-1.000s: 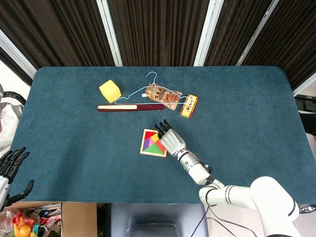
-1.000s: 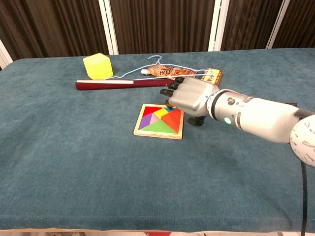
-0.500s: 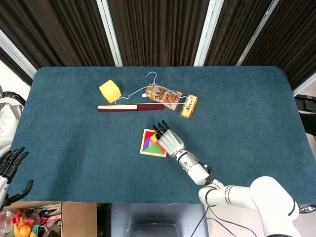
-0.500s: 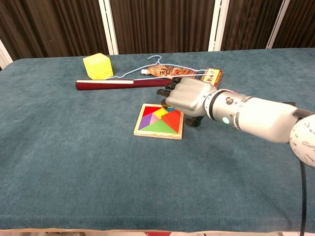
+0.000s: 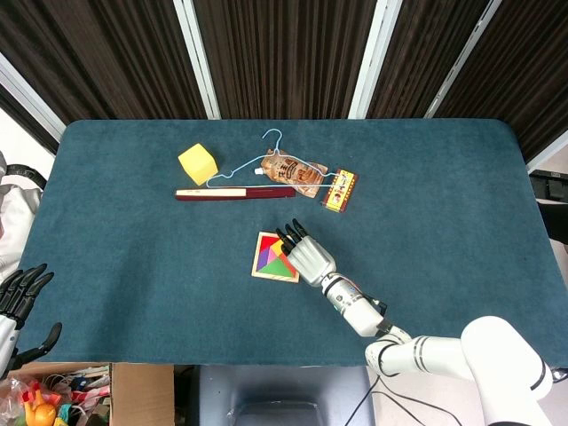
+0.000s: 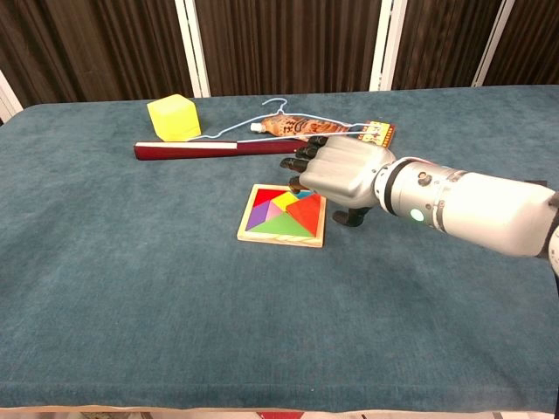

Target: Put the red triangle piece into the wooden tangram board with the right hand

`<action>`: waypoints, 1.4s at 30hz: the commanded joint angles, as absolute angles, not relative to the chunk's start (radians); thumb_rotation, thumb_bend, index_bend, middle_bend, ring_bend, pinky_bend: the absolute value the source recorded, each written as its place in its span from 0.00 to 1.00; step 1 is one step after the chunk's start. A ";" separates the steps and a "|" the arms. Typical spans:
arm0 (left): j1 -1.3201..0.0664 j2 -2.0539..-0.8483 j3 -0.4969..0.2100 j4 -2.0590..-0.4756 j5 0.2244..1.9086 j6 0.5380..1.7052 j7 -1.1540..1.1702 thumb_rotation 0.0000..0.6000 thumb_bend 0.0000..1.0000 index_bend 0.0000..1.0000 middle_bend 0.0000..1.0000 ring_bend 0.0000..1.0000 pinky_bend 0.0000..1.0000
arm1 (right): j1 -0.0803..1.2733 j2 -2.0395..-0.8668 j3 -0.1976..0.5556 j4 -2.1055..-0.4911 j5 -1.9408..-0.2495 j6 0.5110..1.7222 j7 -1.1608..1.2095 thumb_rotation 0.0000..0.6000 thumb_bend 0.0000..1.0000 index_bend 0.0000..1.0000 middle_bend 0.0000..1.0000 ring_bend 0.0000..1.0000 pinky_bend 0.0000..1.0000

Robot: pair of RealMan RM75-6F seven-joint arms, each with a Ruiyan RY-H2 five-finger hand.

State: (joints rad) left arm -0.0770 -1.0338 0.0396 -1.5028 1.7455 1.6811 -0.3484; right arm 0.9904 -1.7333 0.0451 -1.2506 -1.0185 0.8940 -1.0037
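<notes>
The wooden tangram board (image 6: 279, 241) lies mid-table, filled with coloured pieces. The red triangle piece (image 6: 307, 212) lies flat in the board's right part. My right hand (image 6: 341, 170) hovers over the board's far right corner, palm down, with its dark fingers (image 5: 289, 233) apart and reaching past the far edge. Nothing shows in its grasp. In the head view the same hand (image 5: 306, 255) covers the right side of the board (image 5: 264, 272). My left hand (image 5: 18, 297) hangs beyond the table's near left corner, fingers spread and holding nothing.
Behind the board lie a dark red stick (image 5: 235, 192), a yellow cube (image 5: 197, 163), a light blue hanger (image 5: 266, 155), a brown snack pouch (image 5: 295, 170) and a small patterned box (image 5: 339, 191). A box of toys (image 5: 53, 390) sits below the table's left corner.
My right hand has stayed about where it was over the board. The board and its pieces have not moved. The left hand stays about where it was.
</notes>
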 commanded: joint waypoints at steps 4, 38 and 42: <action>-0.077 -1.034 0.039 -1.502 1.746 1.683 -0.350 1.00 0.44 0.00 0.00 0.00 0.02 | 0.993 -1.753 0.046 -1.233 -1.013 0.880 -1.004 1.00 0.53 0.32 0.00 0.00 0.00; -0.071 -1.031 0.042 -1.501 1.749 1.694 -0.356 1.00 0.44 0.00 0.00 0.00 0.02 | 0.926 -1.672 0.033 -1.344 -1.129 0.978 -0.879 1.00 0.53 0.21 0.00 0.00 0.00; -0.065 -1.031 0.042 -1.501 1.748 1.703 -0.356 1.00 0.44 0.00 0.00 0.00 0.02 | 0.807 -1.552 -0.018 -1.498 -1.208 1.146 -0.808 1.00 0.49 0.04 0.00 0.00 0.00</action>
State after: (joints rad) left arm -0.0658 -1.0312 0.0417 -1.5009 1.7487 1.7022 -0.3556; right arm 0.8929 -1.6386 0.0218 -1.3949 -1.1455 1.0336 -0.8650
